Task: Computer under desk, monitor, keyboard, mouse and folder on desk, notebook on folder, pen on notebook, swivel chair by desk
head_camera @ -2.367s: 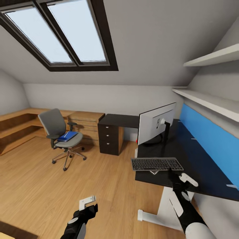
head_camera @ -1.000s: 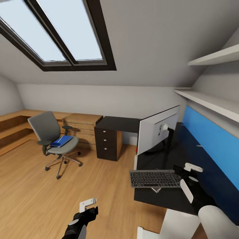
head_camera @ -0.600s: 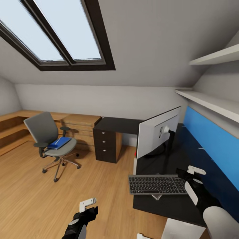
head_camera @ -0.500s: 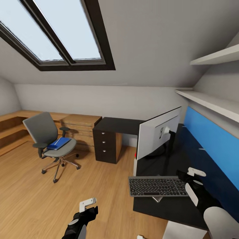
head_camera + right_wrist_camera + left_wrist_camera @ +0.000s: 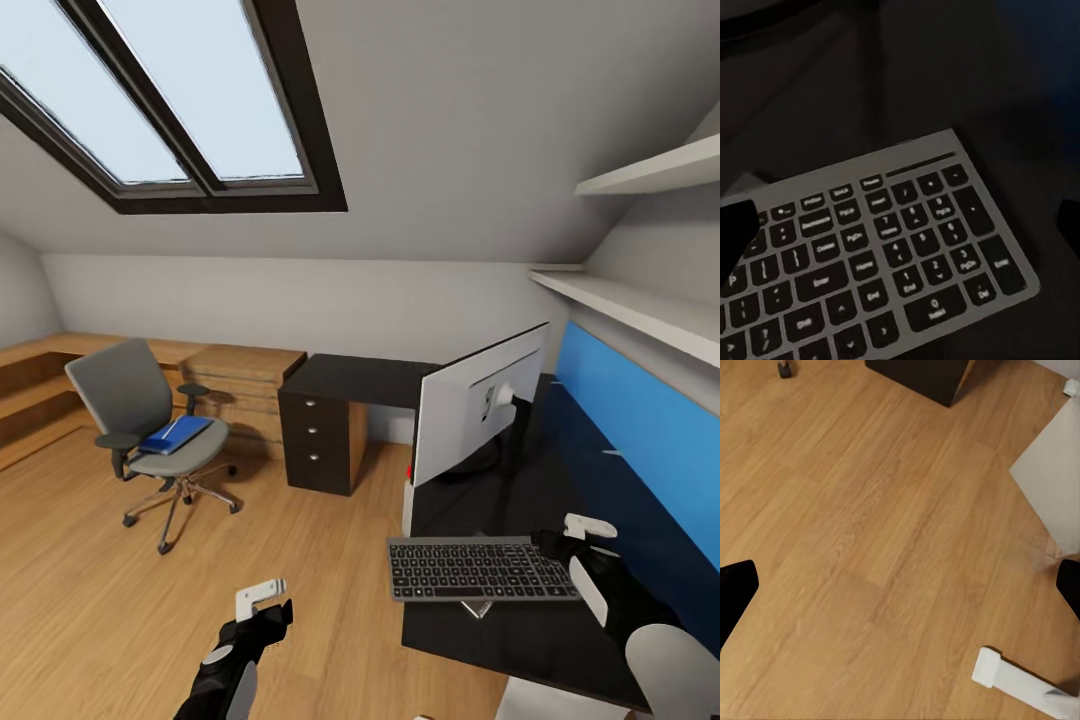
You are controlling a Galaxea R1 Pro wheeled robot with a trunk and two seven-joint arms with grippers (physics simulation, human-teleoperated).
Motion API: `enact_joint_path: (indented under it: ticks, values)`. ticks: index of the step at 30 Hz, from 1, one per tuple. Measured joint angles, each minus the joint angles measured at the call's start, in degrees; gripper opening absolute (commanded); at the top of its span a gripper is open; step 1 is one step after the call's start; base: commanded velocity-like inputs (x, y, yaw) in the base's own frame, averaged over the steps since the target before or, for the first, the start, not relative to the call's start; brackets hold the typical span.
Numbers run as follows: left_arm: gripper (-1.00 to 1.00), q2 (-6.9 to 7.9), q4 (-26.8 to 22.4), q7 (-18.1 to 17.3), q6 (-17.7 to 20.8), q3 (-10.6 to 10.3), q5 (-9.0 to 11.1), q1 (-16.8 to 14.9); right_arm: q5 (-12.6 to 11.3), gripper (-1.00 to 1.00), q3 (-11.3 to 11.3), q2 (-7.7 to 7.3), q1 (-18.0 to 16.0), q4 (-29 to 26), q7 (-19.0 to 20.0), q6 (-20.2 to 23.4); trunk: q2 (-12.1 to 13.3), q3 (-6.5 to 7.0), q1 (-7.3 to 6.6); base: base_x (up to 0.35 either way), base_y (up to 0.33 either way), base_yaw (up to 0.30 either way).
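Although lying flat on the glossy black tabletop (image 5: 520, 640), worth watching the keyboard (image 5: 480, 570): juts slightly past the edge on the floor side, in front of the monitor (image 5: 478, 405) but apart from it. Sits on a small grey piece that pokes out beneath, too unclear to identify. Could rock or slide off toward the wood floor (image 5: 90, 560) if nudged leftward.

Right end effector (image 5: 570, 535) at the keyboard's numpad end, fingers spread wide and gripping nothing; seen from the right wrist, dark fingertips at either side with the keys below. Likely a placing or adjusting step. Risk of a fingertip catching the frame on lifting away and dragging the overhanging end further out. Safer to rise straight up, or first to push the keyboard inward.

Left end effector (image 5: 262, 598) low over the floor, likewise spread open and empty. Little danger there, apart from brushing the white desk foot (image 5: 1009, 676) when the base rolls.

Well apart across the room, swivel chair (image 5: 150, 430) on castors with the blue folder (image 5: 175, 433) on its seat, beside the black drawer unit (image 5: 320, 440). Could roll away under a careless reach and shed the folder. Cannot make out a mouse here.
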Motion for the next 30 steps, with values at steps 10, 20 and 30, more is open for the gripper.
enact_joint_path:
  ticks: [10, 20, 30]
  values:
    - [1.00, 0.37, -1.03, -0.01, 0.14, 0.08, 0.05, 0.00, 0.20, 1.00, 0.06, -0.07, -0.03, -0.69, 1.10, 1.54, 0.00, 0.00, -0.01, 0.269, 0.000, 0.000]
    - [1.00, 0.42, -1.19, -0.01, 0.33, 0.25, 0.09, 0.00, 2.00, 1.00, 1.03, 0.15, -0.02, -0.54, 1.51, 1.21, 0.01, 0.00, 0.00, 0.157, 0.000, 0.000]
    - [1.00, 0.40, -2.53, -0.06, 0.49, 0.23, 0.19, 0.00, 4.31, 1.00, 3.79, 0.19, -0.02, 1.39, 1.47, 0.89, 0.01, 0.00, 0.01, 0.094, 0.000, 0.000]
